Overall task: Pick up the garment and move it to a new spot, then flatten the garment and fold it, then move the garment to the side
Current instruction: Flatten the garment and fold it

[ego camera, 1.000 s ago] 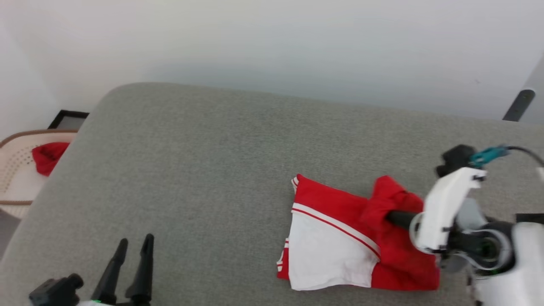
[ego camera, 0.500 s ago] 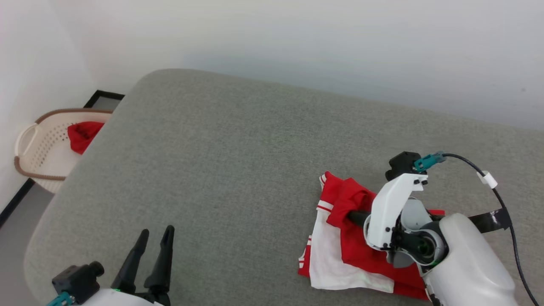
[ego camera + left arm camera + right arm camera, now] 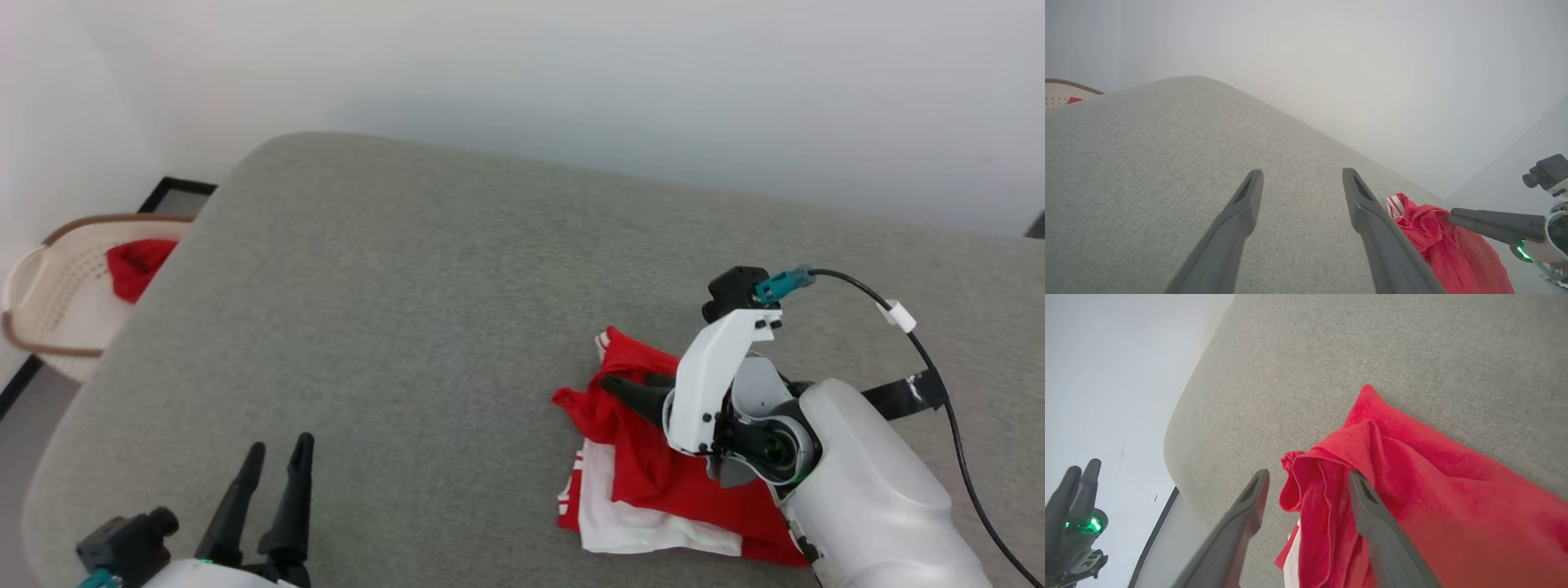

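At far left, a basket holds red cloth — left pincer, right pincer both apart.

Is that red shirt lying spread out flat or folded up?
Folded, but untidily: the red shirt lies doubled over on the grey cushion, a white layer under red, its top fold rumpled.
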{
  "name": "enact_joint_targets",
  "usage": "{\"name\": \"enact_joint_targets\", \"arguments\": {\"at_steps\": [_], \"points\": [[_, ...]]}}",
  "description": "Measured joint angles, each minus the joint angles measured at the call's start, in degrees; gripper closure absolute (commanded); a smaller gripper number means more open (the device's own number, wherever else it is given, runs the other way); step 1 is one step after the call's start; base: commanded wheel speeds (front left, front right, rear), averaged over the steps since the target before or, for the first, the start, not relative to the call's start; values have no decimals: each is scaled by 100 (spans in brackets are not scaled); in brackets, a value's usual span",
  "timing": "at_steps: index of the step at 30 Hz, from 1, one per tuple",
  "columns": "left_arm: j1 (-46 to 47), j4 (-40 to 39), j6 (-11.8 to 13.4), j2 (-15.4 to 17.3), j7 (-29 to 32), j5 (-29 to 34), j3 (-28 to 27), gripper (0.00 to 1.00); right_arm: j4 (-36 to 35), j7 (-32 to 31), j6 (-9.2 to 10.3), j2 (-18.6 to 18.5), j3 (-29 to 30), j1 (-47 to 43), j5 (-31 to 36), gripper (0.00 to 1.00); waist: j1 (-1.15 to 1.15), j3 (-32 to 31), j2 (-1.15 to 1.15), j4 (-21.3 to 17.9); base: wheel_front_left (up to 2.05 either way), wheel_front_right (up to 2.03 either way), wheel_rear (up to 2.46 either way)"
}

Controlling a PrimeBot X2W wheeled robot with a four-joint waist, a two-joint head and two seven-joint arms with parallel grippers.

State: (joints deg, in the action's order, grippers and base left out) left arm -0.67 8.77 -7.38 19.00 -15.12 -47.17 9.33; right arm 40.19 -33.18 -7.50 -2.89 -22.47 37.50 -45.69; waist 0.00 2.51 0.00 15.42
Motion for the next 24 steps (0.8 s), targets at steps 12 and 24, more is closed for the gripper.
{"name": "enact_joint_targets", "arguments": {"at_steps": [12, 24], "points": [[-325, -254, -1, 49, -1, 203, -408, 0, -1050, 420, 0, -275, 133, -210, 155, 0, 0, -88, 0, -796, 0, 0, 0], [-578, -472, -1, 115, -1, 494, -734, 0, -2557, 1477, 1, -1281, 594, -1297, 463, 0, 0, -222, 0, -1721, 0, 0, 0]]}}
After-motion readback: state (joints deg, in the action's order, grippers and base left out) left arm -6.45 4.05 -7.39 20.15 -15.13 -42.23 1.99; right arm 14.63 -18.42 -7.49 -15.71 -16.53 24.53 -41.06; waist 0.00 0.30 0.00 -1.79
